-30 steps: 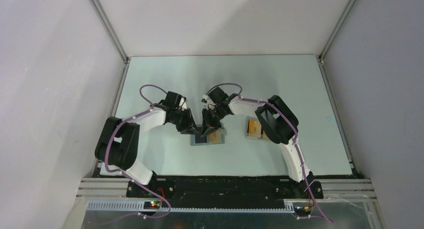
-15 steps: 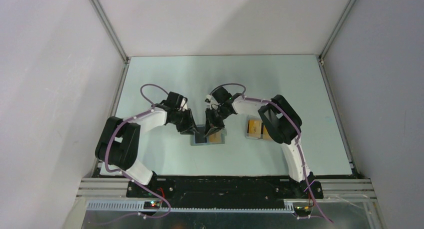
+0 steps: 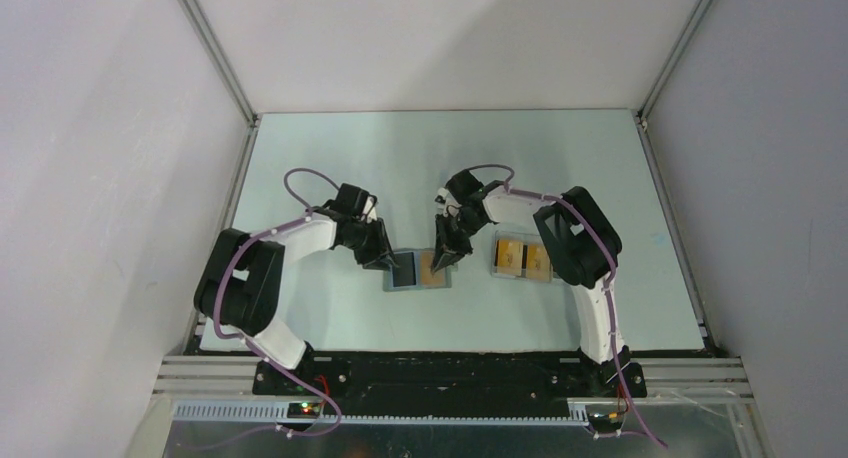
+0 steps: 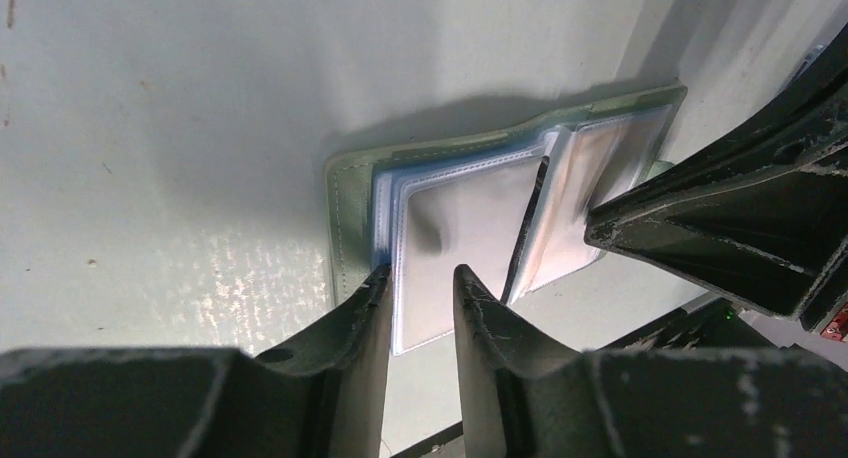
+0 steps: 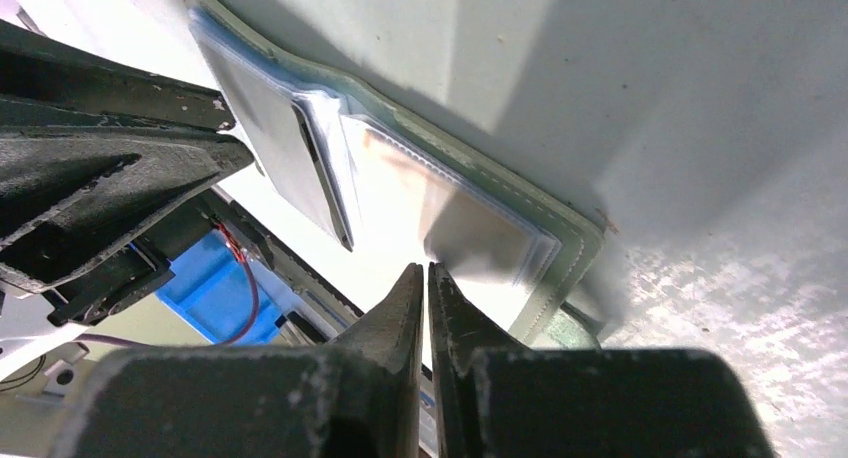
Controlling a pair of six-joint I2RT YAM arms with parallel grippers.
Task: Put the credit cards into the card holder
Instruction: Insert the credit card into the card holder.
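Note:
The card holder [image 3: 417,271] lies open on the table, its left half dark and an orange-gold card [image 3: 434,268] showing in its right half. In the left wrist view its clear sleeves [image 4: 470,238] sit in a grey-green cover, and one page stands up at the fold. My left gripper [image 3: 386,261] [image 4: 420,278] is slightly open, its fingertips astride the left edge of the left sleeve. My right gripper [image 3: 443,262] [image 5: 428,270] is shut and empty, its tips at the right-hand sleeve [image 5: 470,228]. More orange-gold cards [image 3: 510,257] lie in a clear tray.
The clear plastic tray [image 3: 497,274] stands just right of the card holder, under my right arm's forearm. Grey walls enclose the table on the left, back and right. A blue part and a red wire [image 5: 215,278] show beyond the table's near edge.
My right gripper has moved right, from the card holder's fold to its right half, so the dark left half now shows. My left gripper has stayed at the left edge.

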